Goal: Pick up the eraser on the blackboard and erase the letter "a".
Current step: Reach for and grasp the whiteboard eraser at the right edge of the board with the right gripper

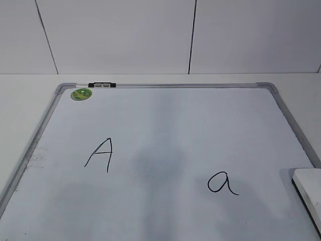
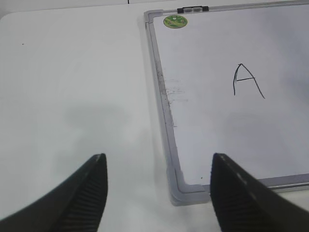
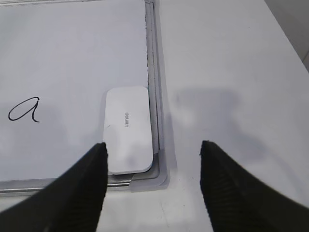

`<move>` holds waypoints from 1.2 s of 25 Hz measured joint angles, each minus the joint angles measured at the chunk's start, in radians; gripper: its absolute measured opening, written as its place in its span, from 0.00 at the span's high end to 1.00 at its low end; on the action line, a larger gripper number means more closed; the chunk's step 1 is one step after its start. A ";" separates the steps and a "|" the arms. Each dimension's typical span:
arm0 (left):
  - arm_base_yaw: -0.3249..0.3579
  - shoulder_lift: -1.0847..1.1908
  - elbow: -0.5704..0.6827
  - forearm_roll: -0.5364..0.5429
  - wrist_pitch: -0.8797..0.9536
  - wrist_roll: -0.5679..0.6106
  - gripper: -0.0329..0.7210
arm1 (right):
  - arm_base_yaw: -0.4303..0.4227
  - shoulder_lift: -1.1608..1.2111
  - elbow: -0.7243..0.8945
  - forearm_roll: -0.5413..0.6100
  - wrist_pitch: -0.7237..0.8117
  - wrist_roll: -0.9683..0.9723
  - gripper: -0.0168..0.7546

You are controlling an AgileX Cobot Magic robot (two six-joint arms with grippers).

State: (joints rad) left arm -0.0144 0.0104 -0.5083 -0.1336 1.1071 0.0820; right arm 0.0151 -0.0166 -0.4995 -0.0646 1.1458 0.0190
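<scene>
A round green magnet is seen near a black and clear clip. A big letter "A" is drawn in black. All is laid on a white worktop.

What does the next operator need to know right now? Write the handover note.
Left gripper: jaws open, empty, above the blackboard's near left corner.
Right gripper: jaws open, empty, above the near right corner.
Eraser: flat on the board in that corner, against the frame, untouched.
Letter "a": intact, left of the eraser. Capital A stays.
Done: nothing.
Left: grasp the eraser, wipe off the "a".
</scene>
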 joint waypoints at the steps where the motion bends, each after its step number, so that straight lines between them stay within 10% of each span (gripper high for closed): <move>1: 0.000 0.000 0.000 0.000 0.000 0.000 0.30 | 0.000 0.000 0.000 0.000 0.000 0.000 0.34; 30: 0.000 0.000 0.000 0.000 0.000 0.000 0.30 | 0.000 0.000 0.000 0.000 0.000 0.000 0.34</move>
State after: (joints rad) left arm -0.0144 0.0104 -0.5083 -0.1336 1.1071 0.0820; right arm 0.0151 -0.0166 -0.4995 -0.0646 1.1458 0.0190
